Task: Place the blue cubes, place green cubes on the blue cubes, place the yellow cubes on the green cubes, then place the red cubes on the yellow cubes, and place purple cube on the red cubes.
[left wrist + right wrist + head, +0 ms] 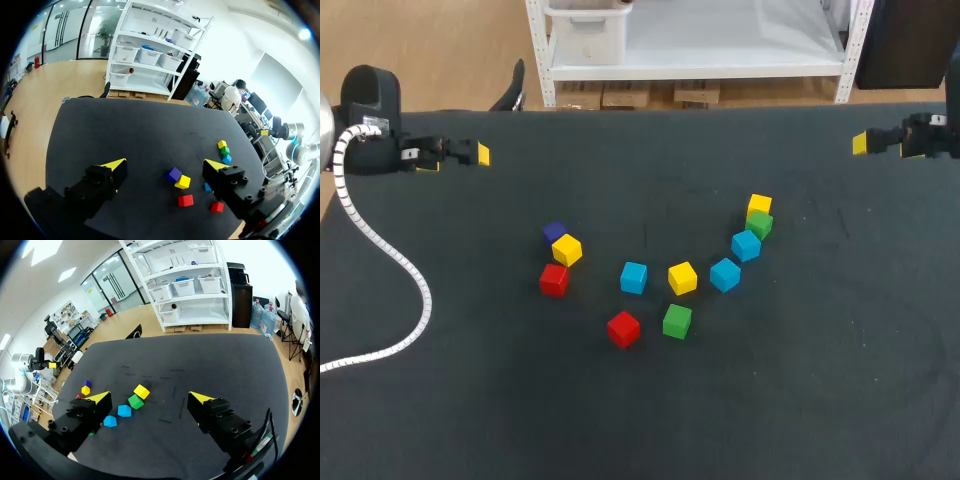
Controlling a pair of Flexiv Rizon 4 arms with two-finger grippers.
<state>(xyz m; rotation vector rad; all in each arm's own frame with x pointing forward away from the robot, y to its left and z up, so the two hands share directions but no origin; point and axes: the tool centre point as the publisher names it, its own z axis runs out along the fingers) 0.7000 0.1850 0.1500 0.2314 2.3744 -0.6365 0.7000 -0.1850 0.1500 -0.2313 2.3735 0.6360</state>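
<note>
Both jaws wide open, holding nothing, at 10 and 2 o'clock of worktop (640, 420); could nudge green cube (759, 224) pressed against 1 o'clock side of blue cube (746, 244), 3 o'clock of centre, when closing there, given tight clearance.

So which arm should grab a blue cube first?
Probably the right. The right tool, open and empty, sits on the side where two of the three blue cubes lie, like the far-right blue cube. The left tool is nearer the purple cube.
</note>
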